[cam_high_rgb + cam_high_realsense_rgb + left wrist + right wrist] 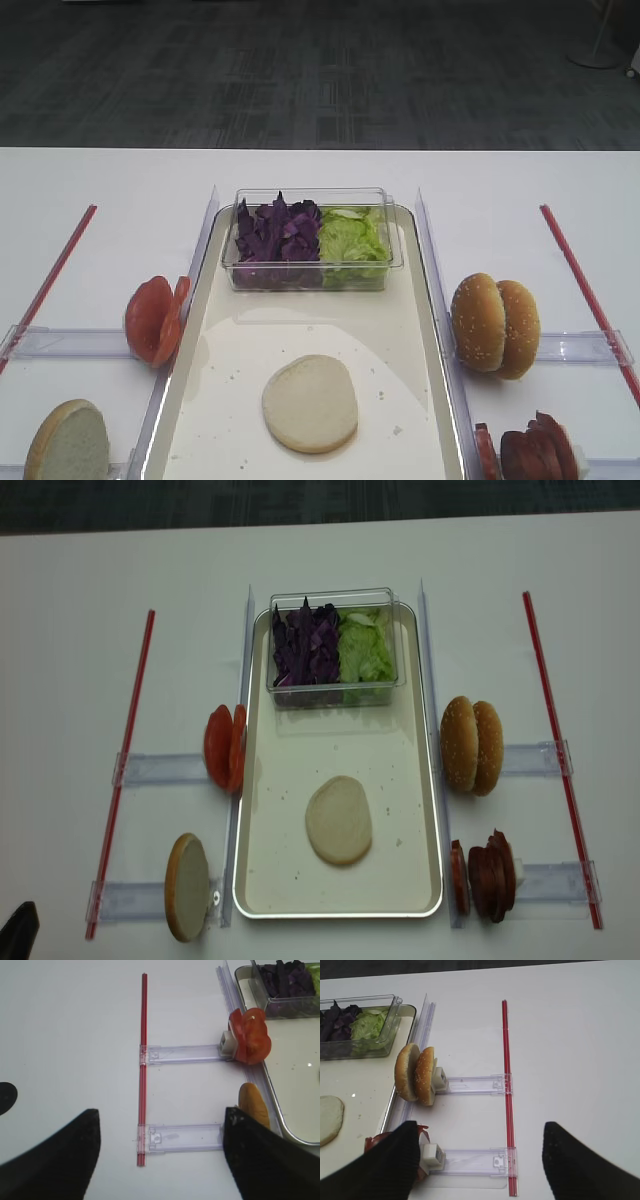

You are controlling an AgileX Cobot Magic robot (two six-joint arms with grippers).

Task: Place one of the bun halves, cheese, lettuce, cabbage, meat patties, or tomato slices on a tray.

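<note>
While one bun half [338, 820] lies flat at the tray's [420, 780] middle, tomato slices [224, 748] stand at nine o'clock; both grippers [160, 1150] [477, 1155] are spread wide, holding nothing

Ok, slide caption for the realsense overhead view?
Flat pale cream bun half lies on the long cream-white tray, near the clear plastic box of greens.

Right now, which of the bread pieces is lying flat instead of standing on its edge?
The flat round pale cream bun half on the glossy cream-white tray. The sesame-seeded golden buns and the tan-crusted bun half beside the tray all stand on edge in clear holders.
</note>
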